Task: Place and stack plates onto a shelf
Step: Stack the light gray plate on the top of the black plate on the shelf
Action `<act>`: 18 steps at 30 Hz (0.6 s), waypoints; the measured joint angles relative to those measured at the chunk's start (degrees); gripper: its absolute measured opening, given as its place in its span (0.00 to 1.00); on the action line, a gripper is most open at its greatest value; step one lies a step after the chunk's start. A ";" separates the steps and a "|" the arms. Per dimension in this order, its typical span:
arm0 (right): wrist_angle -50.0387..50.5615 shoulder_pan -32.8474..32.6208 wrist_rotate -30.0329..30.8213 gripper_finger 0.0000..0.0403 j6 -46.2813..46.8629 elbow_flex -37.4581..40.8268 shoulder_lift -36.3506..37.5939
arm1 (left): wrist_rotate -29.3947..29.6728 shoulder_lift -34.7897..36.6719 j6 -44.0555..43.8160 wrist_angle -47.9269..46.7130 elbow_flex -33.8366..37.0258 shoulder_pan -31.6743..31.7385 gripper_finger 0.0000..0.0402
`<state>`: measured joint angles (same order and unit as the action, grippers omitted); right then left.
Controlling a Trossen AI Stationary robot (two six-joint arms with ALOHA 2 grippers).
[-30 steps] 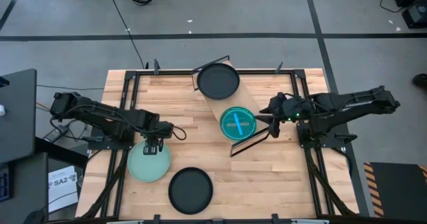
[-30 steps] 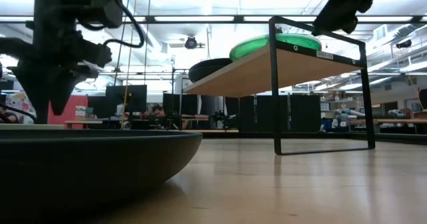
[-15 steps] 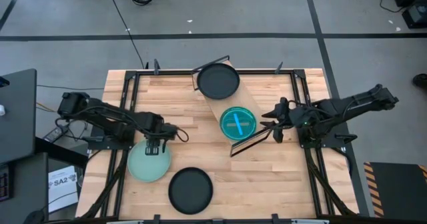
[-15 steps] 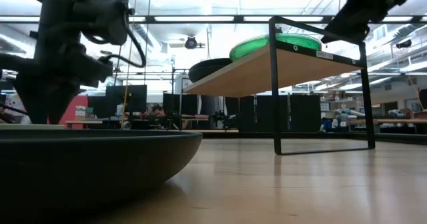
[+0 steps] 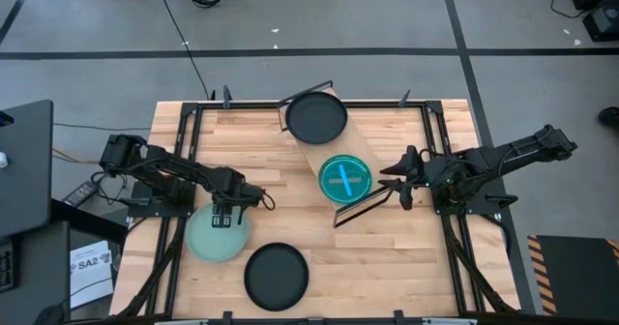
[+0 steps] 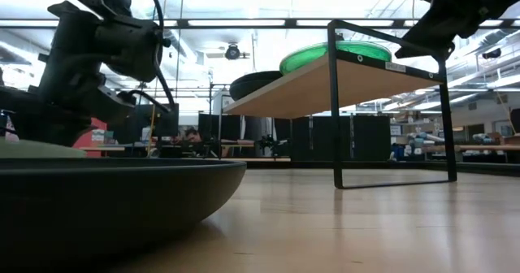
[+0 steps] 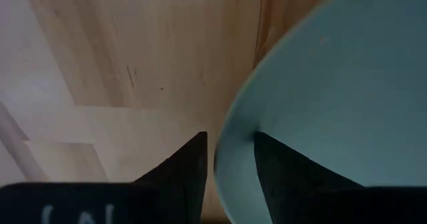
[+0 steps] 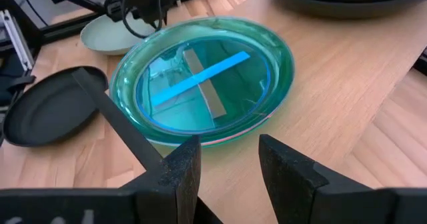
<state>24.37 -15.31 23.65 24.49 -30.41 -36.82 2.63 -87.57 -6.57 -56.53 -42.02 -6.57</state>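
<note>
Where fingers [image 7: 190, 167] straddle, plate [image 7: 333, 97] rim cropped

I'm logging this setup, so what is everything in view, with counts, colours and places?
Shelf: one, pale wood with black wire end frames, standing mid-table.
Teal plate: one, blue centre stripe, on the shelf's near end.
Black plate on shelf: one, at the shelf's far end.
Pale green plate: one, on the table's left side.
Black plate on table: one, near the front edge.
Left hand: fingers straddling the pale green plate's rim.
Right hand: open, beside the teal plate.
</note>
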 joint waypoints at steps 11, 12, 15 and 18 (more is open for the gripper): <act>-0.82 0.00 -1.22 0.39 -0.04 0.02 0.14 | -0.02 0.19 0.00 -0.21 -0.11 0.02 0.15; -0.80 0.00 -1.22 0.39 -0.04 0.02 0.11 | -0.02 0.22 0.00 -0.29 -0.14 0.02 0.14; -0.80 0.00 -1.22 0.39 -0.04 0.02 0.11 | -0.09 0.37 0.00 -0.55 -0.31 0.02 0.11; -0.80 0.00 -1.22 0.39 -0.03 0.02 0.11 | -0.23 0.31 -0.04 -2.16 -1.20 0.02 0.08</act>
<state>23.57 -15.31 22.44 24.46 -30.39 -36.71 2.41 -87.26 -6.61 -58.70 -43.22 -6.55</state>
